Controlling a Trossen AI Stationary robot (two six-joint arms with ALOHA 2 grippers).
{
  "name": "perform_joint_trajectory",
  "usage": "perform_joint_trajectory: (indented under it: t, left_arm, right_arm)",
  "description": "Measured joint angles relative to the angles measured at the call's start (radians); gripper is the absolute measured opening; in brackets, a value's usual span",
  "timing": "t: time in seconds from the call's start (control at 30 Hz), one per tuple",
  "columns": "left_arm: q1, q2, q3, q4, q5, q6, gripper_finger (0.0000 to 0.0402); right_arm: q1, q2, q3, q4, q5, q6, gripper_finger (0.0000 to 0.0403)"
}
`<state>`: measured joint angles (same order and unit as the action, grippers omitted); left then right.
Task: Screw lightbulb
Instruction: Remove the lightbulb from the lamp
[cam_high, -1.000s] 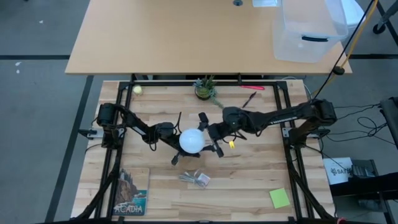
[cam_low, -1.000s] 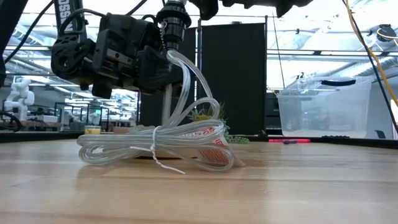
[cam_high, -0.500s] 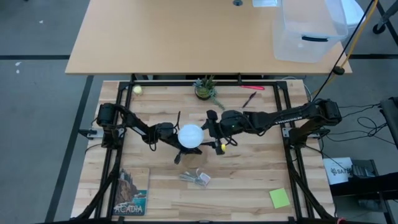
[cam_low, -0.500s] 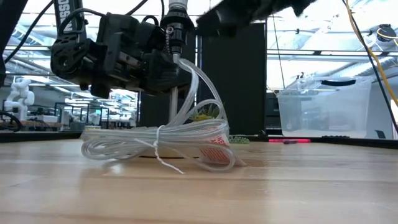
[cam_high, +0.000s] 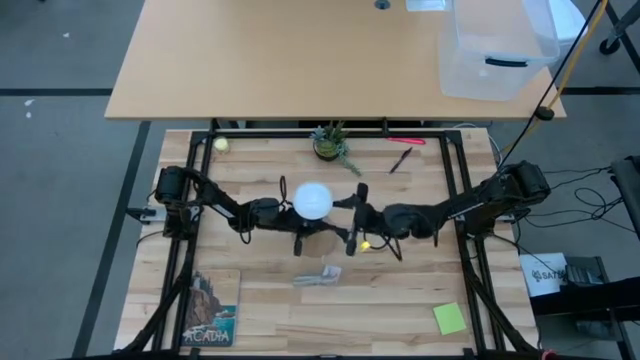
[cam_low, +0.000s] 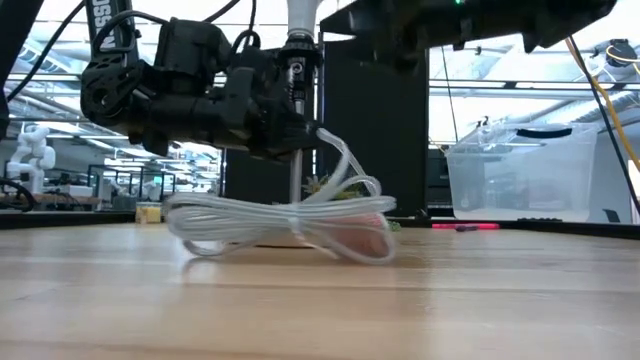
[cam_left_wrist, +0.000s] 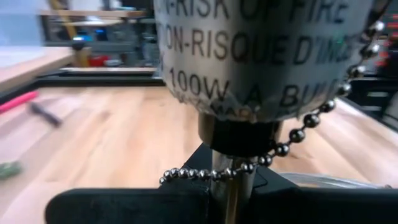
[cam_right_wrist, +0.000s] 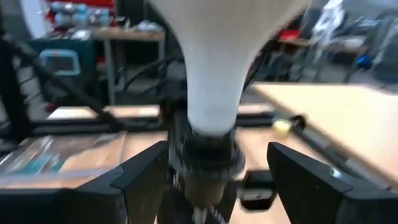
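Left claw (cam_high: 290, 213) is clamping the socket stem (cam_left_wrist: 231, 163) above the tabletop (cam_high: 400, 300) | Right claw (cam_high: 352, 212) is standing apart, fingers (cam_right_wrist: 144, 176) flanking the bulb base without gripping | lightbulb (cam_high: 312, 200) is sitting upright in the socket (cam_right_wrist: 204, 155) | Progress: bulb appears seated; final tightening seemingly remaining.

Left gripper (cam_high: 290, 222) at mid-table, fingers clamped tight. Right gripper (cam_high: 352, 213) facing it from the opposite side, jaws spread wide. Both arms stretched low, reaching inward from the table's sides.
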<state>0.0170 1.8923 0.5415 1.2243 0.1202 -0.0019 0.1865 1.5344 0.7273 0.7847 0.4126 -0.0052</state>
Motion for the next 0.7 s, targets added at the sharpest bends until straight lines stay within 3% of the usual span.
perform_joint_trajectory:
  t: [0.3,0.53,0.7]
  left_arm:
    - [0.000,0.000,0.000,0.003,-0.166,-0.019,0.0022]
    - [0.002,0.000,0.000,0.003,-0.211,-0.023,0.0022]
    - [0.002,0.000,0.000,0.003,-0.212,-0.026,0.0022]
  right_arm:
    - [-0.039,0.000,0.000,0.063,0.033,0.013,0.0265]
    - [-0.057,0.022,0.044,0.058,-0.049,0.042,0.0274]
    - [-0.058,0.079,0.102,0.034,-0.046,0.030,0.0285]
